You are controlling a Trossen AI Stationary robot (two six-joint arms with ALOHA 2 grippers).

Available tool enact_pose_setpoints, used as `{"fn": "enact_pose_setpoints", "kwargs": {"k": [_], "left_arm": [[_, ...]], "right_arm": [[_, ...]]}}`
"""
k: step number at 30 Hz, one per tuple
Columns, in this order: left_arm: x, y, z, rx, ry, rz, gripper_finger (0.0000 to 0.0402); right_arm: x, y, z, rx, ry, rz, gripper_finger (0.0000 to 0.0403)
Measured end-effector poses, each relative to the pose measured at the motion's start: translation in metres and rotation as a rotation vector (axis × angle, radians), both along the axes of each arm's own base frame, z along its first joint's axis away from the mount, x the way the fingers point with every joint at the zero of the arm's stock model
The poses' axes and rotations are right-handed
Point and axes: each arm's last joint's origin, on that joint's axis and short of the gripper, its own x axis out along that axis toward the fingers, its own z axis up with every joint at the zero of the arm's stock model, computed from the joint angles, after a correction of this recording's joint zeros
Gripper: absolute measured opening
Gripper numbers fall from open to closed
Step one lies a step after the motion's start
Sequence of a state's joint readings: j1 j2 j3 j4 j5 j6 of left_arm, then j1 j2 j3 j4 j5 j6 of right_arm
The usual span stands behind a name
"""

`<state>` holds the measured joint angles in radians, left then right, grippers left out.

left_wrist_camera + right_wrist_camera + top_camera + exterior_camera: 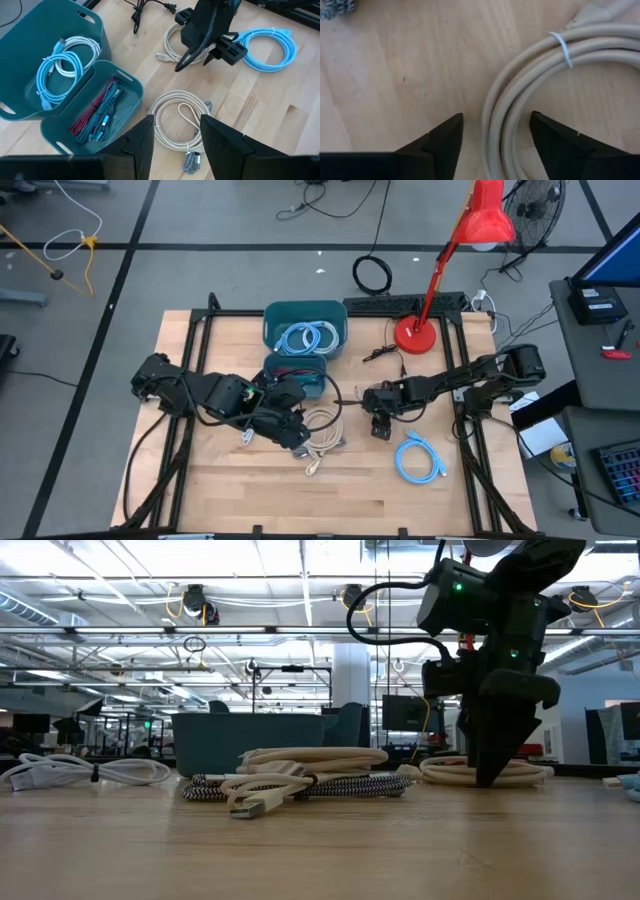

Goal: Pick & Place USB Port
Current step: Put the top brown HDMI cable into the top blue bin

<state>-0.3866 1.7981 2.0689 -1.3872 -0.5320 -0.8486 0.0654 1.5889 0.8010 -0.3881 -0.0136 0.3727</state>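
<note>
Plainly, unlabelled beige cable coil (520,100) between parted right hand (495,145) fingers.

A grey floor (200,220) with dark seams surrounds the wooden counter (250,490). A fan (530,210) stands beyond its far right corner, a desk (600,380) to the right. Bright ceiling lights (300,570) and pipes run overhead.
</note>
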Motion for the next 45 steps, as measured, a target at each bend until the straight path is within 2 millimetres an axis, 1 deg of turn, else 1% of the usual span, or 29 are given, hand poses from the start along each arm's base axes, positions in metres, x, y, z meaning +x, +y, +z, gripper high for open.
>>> {"fn": "enact_pose_setpoints", "kwargs": {"k": [3, 5, 7, 8, 11, 15, 16, 19, 21, 25, 27, 30, 31, 34, 37, 40, 43, 45], "left_arm": [[0.0, 0.0, 0.0, -0.001, 0.0, 0.001, 0.0163], [0.0, 0.0, 0.0, 0.002, -0.002, 0.003, 0.0163], [0.0, 0.0, 0.0, 0.008, -0.008, 0.013, 0.0161], [0.0, 0.0, 0.0, 0.009, -0.011, 0.018, 0.0157], [0.0, 0.0, 0.0, 0.013, -0.019, 0.033, 0.0136], [0.0, 0.001, 0.001, 0.033, -0.034, 0.055, 0.0096], [0.0, 0.002, 0.001, 0.039, -0.036, 0.06, 0.0086], [-0.001, 0.002, 0.001, 0.051, -0.037, 0.07, 0.006], [-0.001, 0.003, 0.001, 0.059, -0.039, 0.08, 0.0044], [-0.003, 0.005, 0.001, 0.097, -0.039, 0.114, 0.001], [-0.009, 0.008, 0.004, 0.121, -0.045, 0.149, 0.0004], [-0.021, 0.017, 0.014, 0.15, -0.082, 0.218, 0.0012], [-0.026, 0.02, 0.018, 0.158, -0.095, 0.23, 0.0013], [-0.034, 0.031, 0.031, 0.174, -0.144, 0.238, 0.0005], [-0.036, 0.038, 0.042, 0.185, -0.171, 0.17, 0.0005], [-0.035, 0.043, 0.054, 0.175, -0.209, 0.047, 0.0008], [-0.028, 0.047, 0.067, 0.16, -0.273, -0.13, 0.0003], [-0.023, 0.048, 0.076, 0.128, -0.339, -0.301, 0.0005]], "right_arm": [[-0.001, 0.0, -0.008, 0.005, 0.052, -0.042, 0.0173], [-0.002, -0.001, -0.012, 0.01, 0.078, -0.082, 0.0124], [-0.002, -0.001, -0.012, 0.02, 0.082, -0.118, 0.0062], [-0.002, -0.001, -0.012, 0.037, 0.077, -0.138, 0.0038], [0.0, 0.001, -0.005, 0.086, 0.039, -0.199, 0.0036], [-0.005, 0.001, 0.016, 0.169, -0.048, -0.297, 0.0035], [-0.005, 0.001, 0.025, 0.197, -0.096, -0.323, 0.0035], [-0.004, 0.001, 0.064, 0.272, -0.304, -0.361, 0.0027], [-0.008, 0.002, 0.087, 0.319, -0.44, -0.367, 0.0027], [-0.018, 0.001, 0.138, 0.446, -0.776, -0.366, 0.0027], [-0.026, 0.0, 0.163, 0.507, -0.946, -0.345, 0.0027], [-0.035, 0.0, 0.187, 0.57, -1.126, -0.316, 0.0027], [-0.037, 0.0, 0.194, 0.594, -1.178, -0.307, 0.0027], [-0.041, 0.001, 0.21, 0.676, -1.314, -0.234, 0.0027], [-0.038, 0.003, 0.223, 0.78, -1.437, -0.121, 0.0027], [-0.038, 0.007, 0.236, 0.877, -1.607, 0.008, 0.0027], [-0.042, 0.01, 0.245, 0.941, -1.756, 0.114, 0.0027], [-0.044, 0.012, 0.247, 0.961, -1.801, 0.167, 0.0027]]}}
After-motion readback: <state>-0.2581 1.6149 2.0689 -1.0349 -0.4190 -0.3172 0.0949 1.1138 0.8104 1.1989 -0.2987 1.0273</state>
